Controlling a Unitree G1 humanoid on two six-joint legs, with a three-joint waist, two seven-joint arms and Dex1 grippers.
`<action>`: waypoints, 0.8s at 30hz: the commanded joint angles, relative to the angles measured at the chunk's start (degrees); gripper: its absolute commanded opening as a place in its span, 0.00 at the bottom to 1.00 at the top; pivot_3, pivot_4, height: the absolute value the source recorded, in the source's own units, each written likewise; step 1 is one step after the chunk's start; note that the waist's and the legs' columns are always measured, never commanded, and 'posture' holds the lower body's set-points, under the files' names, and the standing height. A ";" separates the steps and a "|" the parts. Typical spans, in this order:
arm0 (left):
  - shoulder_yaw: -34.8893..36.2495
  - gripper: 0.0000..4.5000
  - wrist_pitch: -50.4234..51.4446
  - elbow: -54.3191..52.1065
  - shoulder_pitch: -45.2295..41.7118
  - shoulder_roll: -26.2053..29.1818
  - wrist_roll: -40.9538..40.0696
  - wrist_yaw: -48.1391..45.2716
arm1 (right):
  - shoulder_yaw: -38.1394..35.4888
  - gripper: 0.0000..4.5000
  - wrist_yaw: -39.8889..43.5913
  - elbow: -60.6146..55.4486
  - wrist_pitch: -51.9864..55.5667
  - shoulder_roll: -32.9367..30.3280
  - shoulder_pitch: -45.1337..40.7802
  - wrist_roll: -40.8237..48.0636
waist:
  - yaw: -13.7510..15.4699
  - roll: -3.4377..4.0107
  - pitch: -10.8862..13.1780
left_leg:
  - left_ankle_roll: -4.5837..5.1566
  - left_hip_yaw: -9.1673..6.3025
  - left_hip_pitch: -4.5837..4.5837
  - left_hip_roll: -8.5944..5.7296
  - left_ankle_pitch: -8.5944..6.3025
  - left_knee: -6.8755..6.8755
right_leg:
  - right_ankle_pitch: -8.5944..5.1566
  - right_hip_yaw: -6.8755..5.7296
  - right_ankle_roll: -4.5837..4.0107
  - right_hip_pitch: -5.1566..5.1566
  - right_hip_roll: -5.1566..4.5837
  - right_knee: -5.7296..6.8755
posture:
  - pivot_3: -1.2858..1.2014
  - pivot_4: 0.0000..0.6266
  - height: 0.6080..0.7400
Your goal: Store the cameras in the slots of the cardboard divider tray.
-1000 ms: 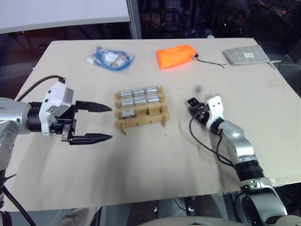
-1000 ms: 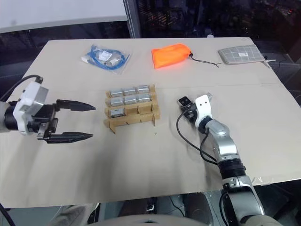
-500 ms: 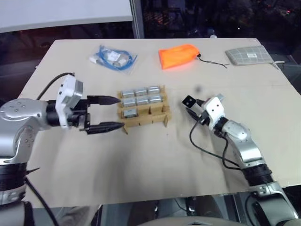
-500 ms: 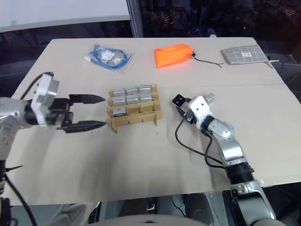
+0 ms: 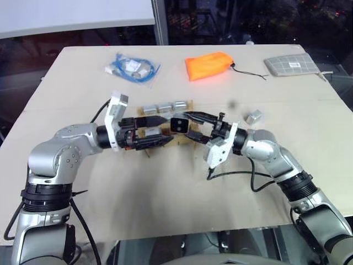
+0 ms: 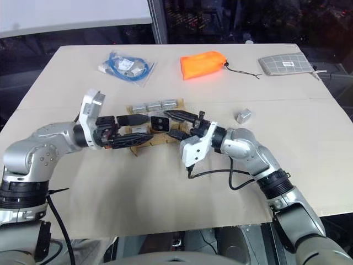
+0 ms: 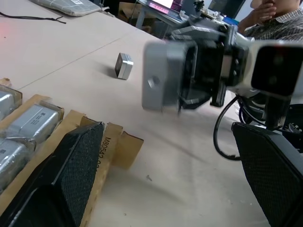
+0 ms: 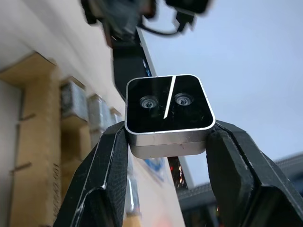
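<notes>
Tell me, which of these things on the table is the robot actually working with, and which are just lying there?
Part of the job:
- cardboard divider tray, several cameras already in its slots
- camera clamped in the right gripper
- loose camera on the table
- left gripper, open beside the tray

Just lying about:
- orange pouch
- grey checked pouch
- bagged blue cable

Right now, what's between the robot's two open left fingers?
Nothing yet: in the left wrist view, the camera gripped by the right gripper sits just ahead of the left gripper's fingers.
</notes>
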 commanded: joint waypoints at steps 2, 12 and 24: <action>1.89 1.00 0.79 -2.02 -1.96 0.05 -2.59 0.46 | -0.05 0.41 -1.86 -0.45 -3.53 0.11 -0.52 -0.45 | -0.10 0.00 0.00 | -0.02 -0.01 0.01 0.00 0.01 0.00 | 0.00 0.00 0.00 0.00 0.01 0.01 | 0.52 0.24 1.00; 1.12 1.00 1.50 -3.50 -1.63 -0.24 -4.29 0.08 | 0.47 0.41 -1.76 -0.26 -4.12 0.71 -0.49 -0.61 | -0.16 0.00 0.00 | -0.03 -0.01 0.02 0.01 0.02 0.00 | 0.00 0.01 -0.01 0.00 0.02 0.03 | 0.52 0.24 1.00; 0.26 0.22 0.96 -2.31 -2.49 -1.12 -3.60 -0.85 | 0.24 0.41 -1.37 -1.34 -3.35 0.20 0.55 -0.28 | -0.09 0.00 0.00 | -0.04 -0.01 0.02 0.01 0.02 0.00 | 0.00 0.00 -0.01 0.00 0.02 0.03 | 0.52 0.24 1.00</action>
